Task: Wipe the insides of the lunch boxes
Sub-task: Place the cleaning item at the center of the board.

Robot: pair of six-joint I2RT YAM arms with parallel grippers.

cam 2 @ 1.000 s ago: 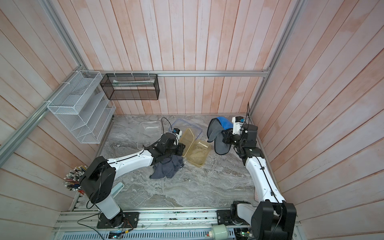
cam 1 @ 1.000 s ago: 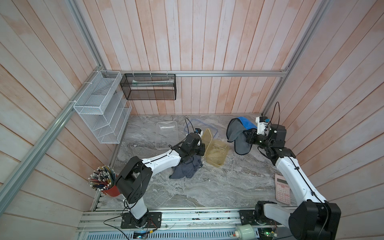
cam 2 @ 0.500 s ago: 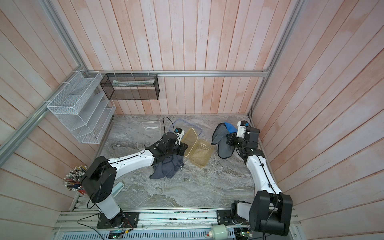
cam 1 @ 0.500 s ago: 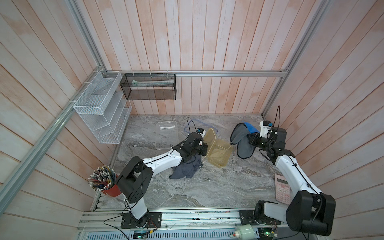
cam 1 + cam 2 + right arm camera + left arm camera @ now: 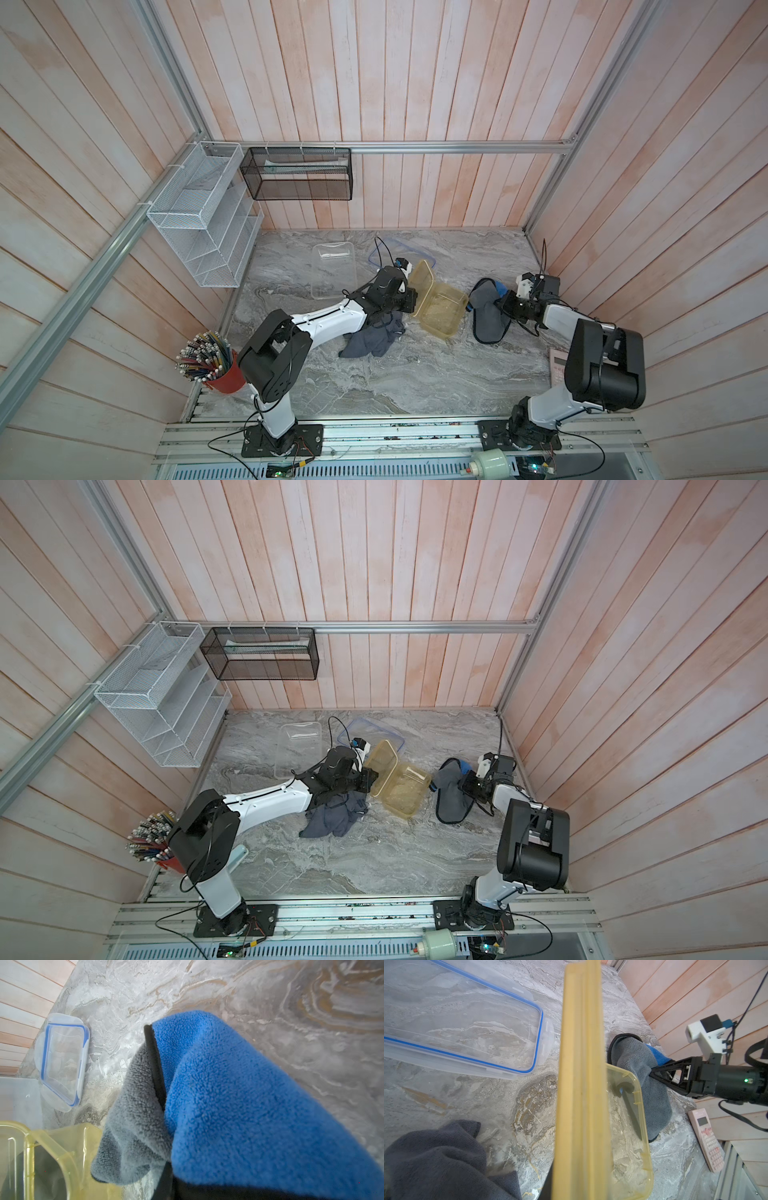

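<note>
Left wrist view: the amber lunch box (image 5: 625,1136) is seen open on the surface (image 5: 508,1095). Its amber lid (image 5: 581,1084) is held on edge at the rim by the closed left end effector (image 5: 409,301). In a top view the clear lunch box (image 5: 333,270) lies at its 10 o'clock, apart from both arms. At 3 o'clock the grey-and-blue cloth (image 5: 486,320), raised a second ago, has been lowered onto the surface just beside the box. The right end effector (image 5: 652,1072) is seen with its tips still pinched on a fold, though a release may be starting. The amber box is thus left without cloth, so wiping there is judged paused or finished, with the clear box remaining.
</note>
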